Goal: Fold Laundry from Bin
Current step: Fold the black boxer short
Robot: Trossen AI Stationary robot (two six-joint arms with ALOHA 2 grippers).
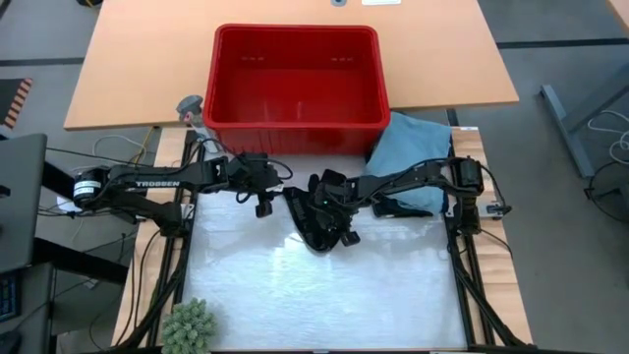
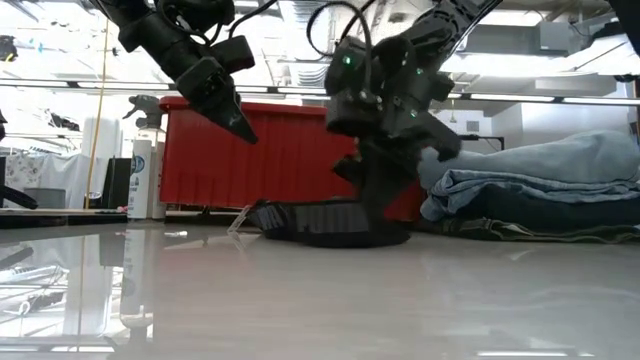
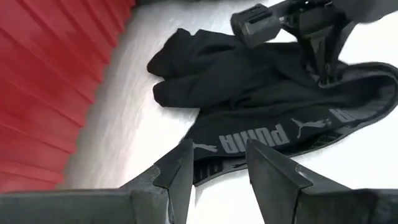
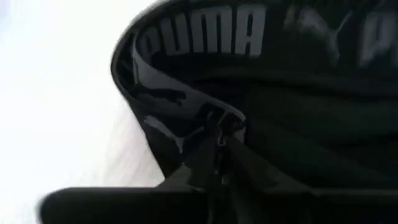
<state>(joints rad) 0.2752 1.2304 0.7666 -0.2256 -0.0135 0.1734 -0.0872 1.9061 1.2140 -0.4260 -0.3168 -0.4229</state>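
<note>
Black underwear w/ a grey lettered waistband lies crumpled on the white table, centre of the high view, just below the red bin. Right claw is down on it, fingers clenched on a fold at the waistband; the right wrist view shows the band bunched betw. the tips. Left claw hovers left of the garment, well above the table, not touching, fingers partly apart w/ nothing betw. them. A light blue pile of folded clothes sits at the bin's lower right corner, over a dark piece. Green spiky ball at the table's lower left.
</note>
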